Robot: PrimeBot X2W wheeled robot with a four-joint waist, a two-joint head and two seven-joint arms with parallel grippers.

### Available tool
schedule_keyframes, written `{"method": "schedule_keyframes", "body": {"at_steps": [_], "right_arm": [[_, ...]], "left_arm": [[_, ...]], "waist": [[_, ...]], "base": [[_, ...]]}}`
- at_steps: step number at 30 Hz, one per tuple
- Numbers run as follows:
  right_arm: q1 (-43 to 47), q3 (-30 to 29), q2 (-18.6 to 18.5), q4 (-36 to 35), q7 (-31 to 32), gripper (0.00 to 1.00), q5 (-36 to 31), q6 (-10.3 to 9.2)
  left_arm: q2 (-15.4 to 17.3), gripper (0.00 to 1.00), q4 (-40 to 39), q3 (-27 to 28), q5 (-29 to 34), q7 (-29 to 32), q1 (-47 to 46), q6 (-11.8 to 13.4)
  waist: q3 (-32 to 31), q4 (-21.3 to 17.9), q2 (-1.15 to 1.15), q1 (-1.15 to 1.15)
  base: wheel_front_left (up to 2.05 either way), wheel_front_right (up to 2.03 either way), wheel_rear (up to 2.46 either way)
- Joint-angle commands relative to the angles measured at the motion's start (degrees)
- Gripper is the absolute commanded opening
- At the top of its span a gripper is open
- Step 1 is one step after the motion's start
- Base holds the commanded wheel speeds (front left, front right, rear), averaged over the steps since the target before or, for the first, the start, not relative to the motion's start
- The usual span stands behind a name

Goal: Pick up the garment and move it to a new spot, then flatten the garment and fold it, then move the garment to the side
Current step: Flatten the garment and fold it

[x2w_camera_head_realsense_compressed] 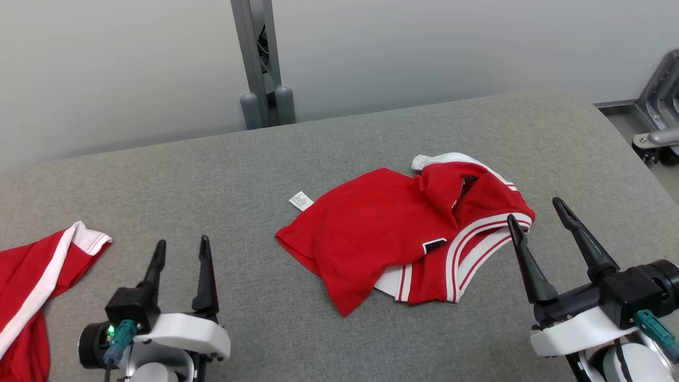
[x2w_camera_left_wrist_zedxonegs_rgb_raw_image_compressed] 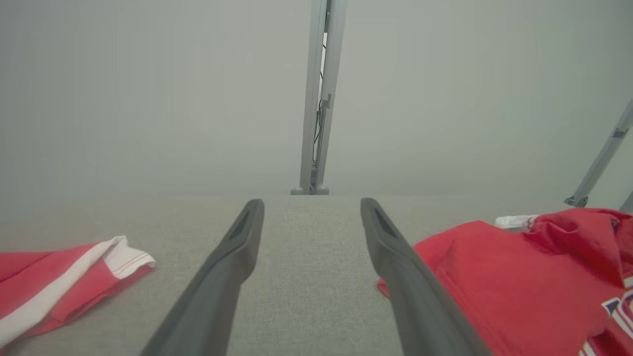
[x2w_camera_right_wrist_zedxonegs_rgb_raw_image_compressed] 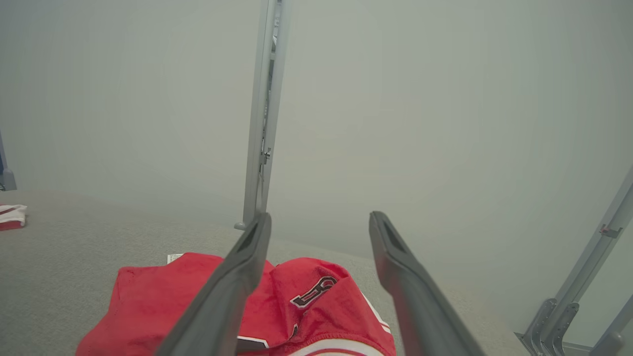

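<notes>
Left hand (x2w_camera_head_realsense_compressed: 182,240) and right hand (x2w_camera_head_realsense_compressed: 533,208) sit closest, at the bottom of the head view, fingers pointing up the desk (x2w_camera_head_realsense_compressed: 212,175). Both are spread apart w/ nothing btwn the fingers, so released, not grasping. Right hand's inner fingertip overlaps the striped hem of the red shirt (x2w_camera_head_realsense_compressed: 371,228) in the head view; touching or just above, can't tell. Right wrist view looks over the crumpled cloth, but that arm is nearly still beside it. Left hand is well apart from the shirt, over bare desk, prob. on its way to grip the shirt's left part.

Red shirt lies bunched near the desk's middle, a bit to the right, its white-trimmed edges lapped over each other and a small white label (x2w_camera_head_realsense_compressed: 301,200) poking out at its far left corner. It's not flat and not folded, so I judge the task is at step one: pick up & move.

Count: 2 hands, 2 red garments (the shirt, plus a second red piece (x2w_camera_head_realsense_compressed: 32,270) w/ a white stripe at the desk's left edge, cut off by the frame, likely parked out of the way), 1 label, 1 grey post (x2w_camera_head_realsense_compressed: 260,63) behind the desk.
</notes>
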Motion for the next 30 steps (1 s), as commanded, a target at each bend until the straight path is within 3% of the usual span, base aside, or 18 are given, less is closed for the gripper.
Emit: {"method": "schedule_keyframes", "body": {"at_steps": [1,10,16,30], "right_arm": [[-0.47,0.16,0.03,-0.02,-0.13,1.00,0.38,-0.02],[-2.18,0.96,1.08,-0.57,-0.13,1.00,0.54,-0.02],[-3.67,2.12,2.35,-0.42,-0.14,1.00,0.66,-0.02],[-4.90,2.31,3.96,-0.28,-0.13,1.00,0.68,-0.02]], "left_arm": [[0.22,1.00,2.29,-0.81,0.61,-0.15,-1.32,-1.13],[0.29,1.00,16.07,-5.90,2.69,-0.16,-11.26,-7.01],[0.26,1.00,26.41,-10.00,-0.60,1.62,-20.45,-10.60],[0.28,1.00,37.30,-20.27,-6.66,6.06,-31.33,-12.94]], "waist": [[0.77,-1.02,0.00,0.00],[6.37,-4.38,0.00,0.00],[9.47,-7.20,0.00,0.00],[12.89,-11.16,0.00,0.00]], "base": [[0.00,0.00,0.00],[0.00,0.00,0.00],[0.00,0.00,0.00],[0.00,0.00,0.00]]}}
